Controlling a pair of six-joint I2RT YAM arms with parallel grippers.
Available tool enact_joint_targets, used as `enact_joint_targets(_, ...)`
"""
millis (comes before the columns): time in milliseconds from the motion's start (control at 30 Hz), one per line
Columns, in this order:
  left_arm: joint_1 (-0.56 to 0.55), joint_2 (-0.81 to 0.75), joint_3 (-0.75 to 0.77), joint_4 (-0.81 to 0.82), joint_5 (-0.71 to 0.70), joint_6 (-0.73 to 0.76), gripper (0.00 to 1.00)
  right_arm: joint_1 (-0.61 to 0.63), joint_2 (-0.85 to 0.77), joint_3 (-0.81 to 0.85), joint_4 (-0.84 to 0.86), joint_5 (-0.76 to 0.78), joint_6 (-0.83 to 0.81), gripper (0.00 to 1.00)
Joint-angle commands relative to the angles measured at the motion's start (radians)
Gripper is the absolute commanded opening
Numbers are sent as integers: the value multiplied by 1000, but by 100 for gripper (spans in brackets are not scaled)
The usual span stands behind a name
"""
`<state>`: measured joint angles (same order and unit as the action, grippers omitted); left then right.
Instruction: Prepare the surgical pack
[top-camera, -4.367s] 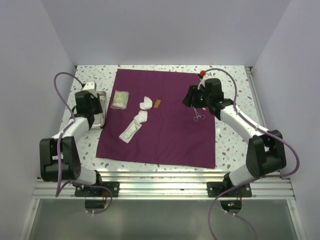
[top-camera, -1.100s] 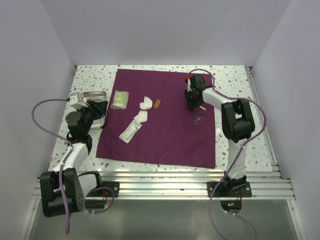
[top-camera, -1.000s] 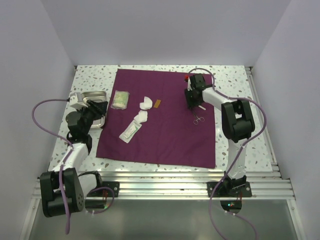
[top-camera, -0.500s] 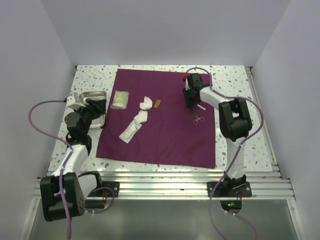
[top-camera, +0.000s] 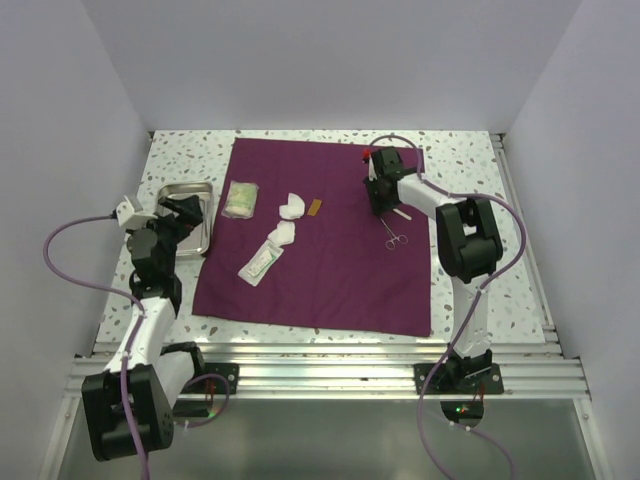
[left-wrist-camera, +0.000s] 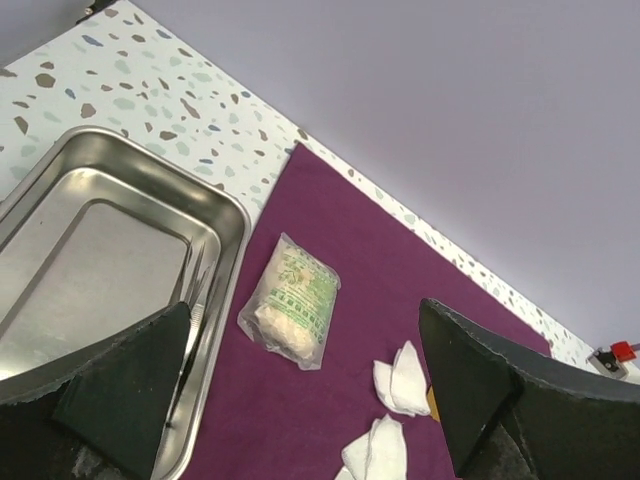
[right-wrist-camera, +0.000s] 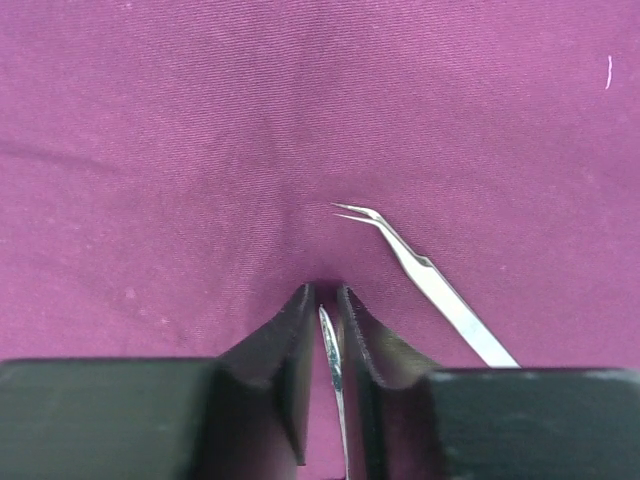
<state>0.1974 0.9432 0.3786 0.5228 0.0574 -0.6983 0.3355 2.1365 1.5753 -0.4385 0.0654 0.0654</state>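
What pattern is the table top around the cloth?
The table top is white, speckled with grey, brown and green flecks, like terrazzo. It shows best in the left wrist view.

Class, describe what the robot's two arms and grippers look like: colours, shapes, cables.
The left arm and right arm both have white tubular links between bulky black joints. A lilac cable loops along each. The left gripper and right gripper have matte black wedge-shaped fingers. A small red part sits at the right wrist.

Top view looks down from above the near edge of the table (top-camera: 470, 160), wide. Left wrist, raised, faces the far-left corner, sharing the steel tray (left-wrist-camera: 230, 215) and cloth (left-wrist-camera: 300, 420). Right wrist looks down close on the cloth and metal instruments.
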Motion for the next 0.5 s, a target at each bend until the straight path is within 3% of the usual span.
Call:
enact_joint_targets(0, 10, -17, -15, -23, -51, -49, 100, 0, -29, -9, -2, 7, -6, 25)
enact_joint_targets(133, 10, -15, 5, -42, -13, -21, 100, 0, -36, -21, 1, 7, -7, 28)
enact_joint_targets(467, 10, -3, 46, -69, 58, 8, 100, 0, -49, -61, -11, 34, 4, 23)
